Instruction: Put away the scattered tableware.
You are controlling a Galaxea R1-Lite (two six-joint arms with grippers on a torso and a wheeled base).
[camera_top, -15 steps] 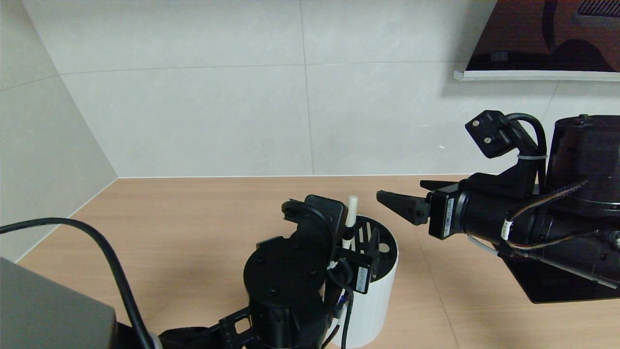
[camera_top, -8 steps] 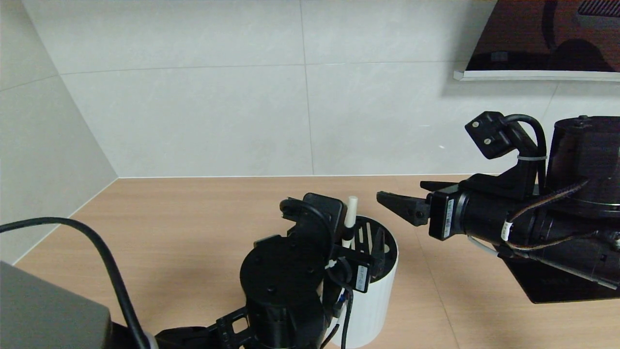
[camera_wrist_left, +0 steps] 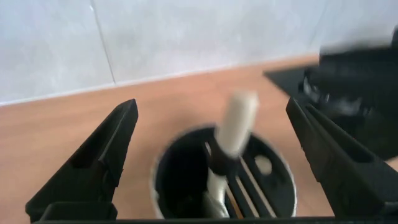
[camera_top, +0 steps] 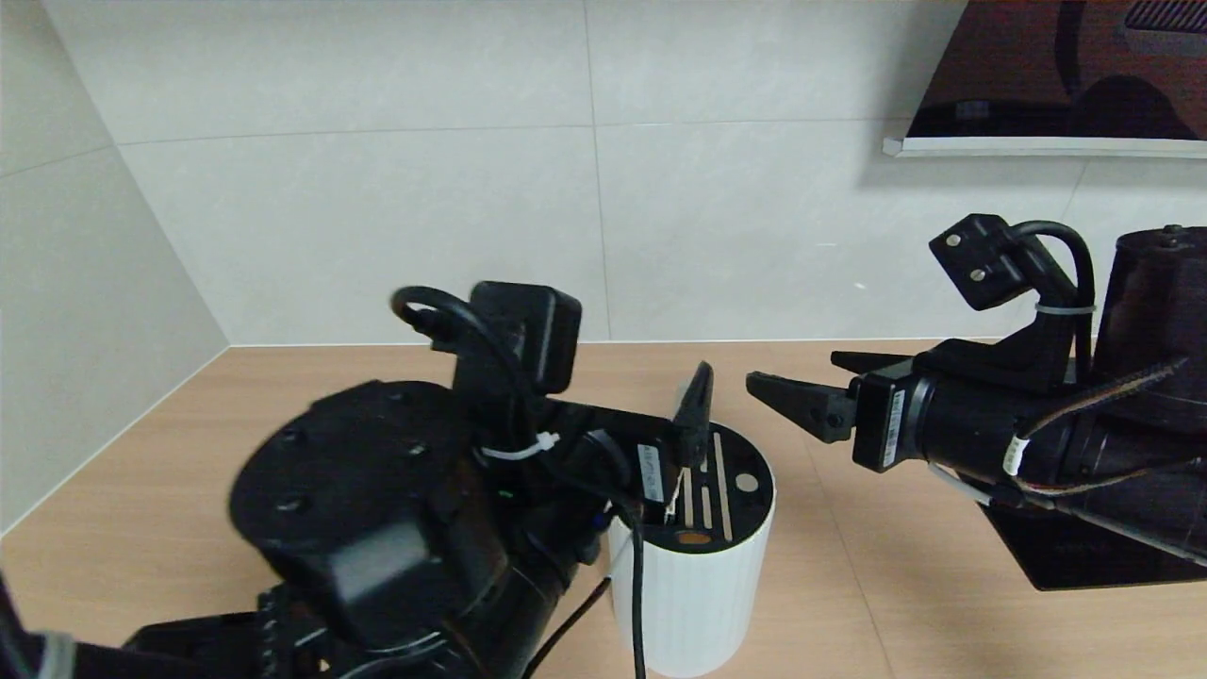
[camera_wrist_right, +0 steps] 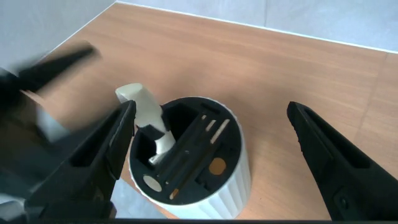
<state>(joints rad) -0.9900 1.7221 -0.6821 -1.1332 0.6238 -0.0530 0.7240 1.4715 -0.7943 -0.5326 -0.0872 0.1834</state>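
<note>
While the left pincer [camera_wrist_left: 210, 112] hangs spread wide and grips nothing, the holder [camera_top: 702, 585] stands just beneath and ahead of it on the counter [camera_top: 358, 387], showing a white ribbed wall and a black slotted top. Straight ahead, framed between its two fingers, a cream handle [camera_wrist_left: 239, 121] pokes up out of the holder, tilted and touching neither finger. Over on the other side, the right pincer [camera_wrist_right: 211, 111] is open too and empty. The holder sits below and in front of it, near but apart.
</note>
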